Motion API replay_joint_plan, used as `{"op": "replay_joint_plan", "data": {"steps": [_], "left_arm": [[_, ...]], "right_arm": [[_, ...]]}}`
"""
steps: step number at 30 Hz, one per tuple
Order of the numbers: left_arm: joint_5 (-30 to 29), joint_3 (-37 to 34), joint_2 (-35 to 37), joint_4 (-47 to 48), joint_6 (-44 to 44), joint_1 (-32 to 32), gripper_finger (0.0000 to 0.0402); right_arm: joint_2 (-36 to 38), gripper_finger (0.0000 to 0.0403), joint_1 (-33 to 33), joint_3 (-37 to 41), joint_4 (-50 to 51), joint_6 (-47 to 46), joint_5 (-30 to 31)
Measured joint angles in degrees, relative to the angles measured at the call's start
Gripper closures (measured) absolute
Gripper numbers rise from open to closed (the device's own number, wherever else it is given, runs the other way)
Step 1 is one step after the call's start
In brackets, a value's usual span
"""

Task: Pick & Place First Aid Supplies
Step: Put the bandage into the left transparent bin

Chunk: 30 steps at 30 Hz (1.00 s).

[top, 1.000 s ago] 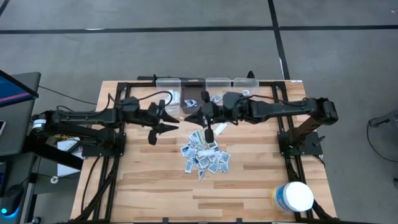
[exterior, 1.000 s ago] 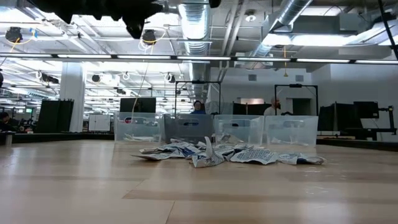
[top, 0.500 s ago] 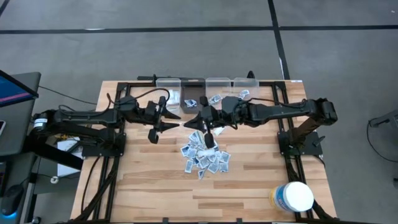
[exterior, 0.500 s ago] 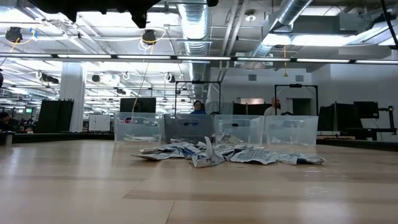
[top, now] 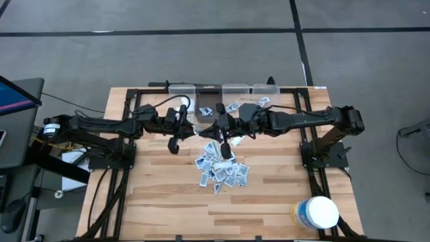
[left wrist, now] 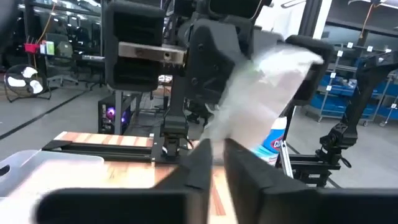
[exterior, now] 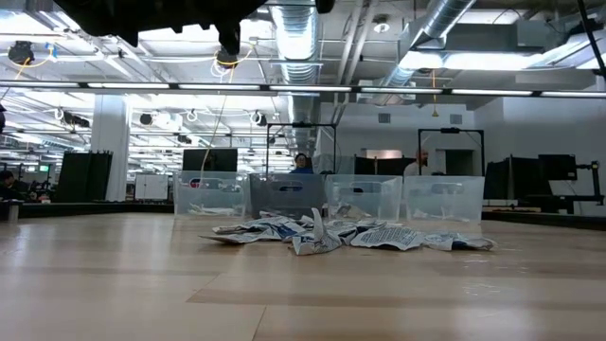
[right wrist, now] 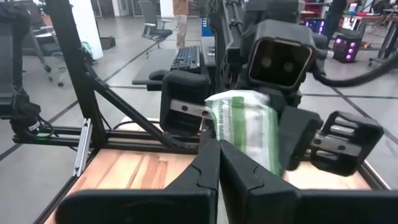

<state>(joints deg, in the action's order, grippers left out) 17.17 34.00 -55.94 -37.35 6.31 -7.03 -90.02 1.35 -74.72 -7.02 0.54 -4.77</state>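
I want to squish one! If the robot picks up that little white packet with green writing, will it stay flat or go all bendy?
Probably bendy. The packet pinched in the right gripper curves over instead of standing flat, so it looks thin and soft. The crumpled, overlapping pile of packets on the table suggests they are light and may slide when pushed.

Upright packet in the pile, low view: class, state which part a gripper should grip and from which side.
Grip the upright packet by its free top edge, coming straight down from above, one finger on each flat face. It stands on edge, poking above the pile of flat-lying packets, so only its top is clear. A sideways approach would likely plough into its neighbours.
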Motion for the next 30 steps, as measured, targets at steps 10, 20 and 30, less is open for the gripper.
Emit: {"op": "replay_joint_plan", "data": {"steps": [10, 20, 30], "left_arm": [[2.1, 0.0, 0.0, -0.2, 0.0, 0.0, 0.0397], [2.6, 0.0, 0.0, 0.3, 0.2, 0.0, 0.0391], [6.8, 0.0, 0.0, 2.2, -3.0, 0.0, 0.0309]], "right_arm": [[0.0, 0.0402, -1.1, 0.0, 1.0, 0.0, 0.1], [0.0, 0.0402, -1.0, 0.0, 1.0, 1.5, 0.1], [0.0, 0.0402, -0.2, 0.0, 0.9, 0.9, 0.1]]}}
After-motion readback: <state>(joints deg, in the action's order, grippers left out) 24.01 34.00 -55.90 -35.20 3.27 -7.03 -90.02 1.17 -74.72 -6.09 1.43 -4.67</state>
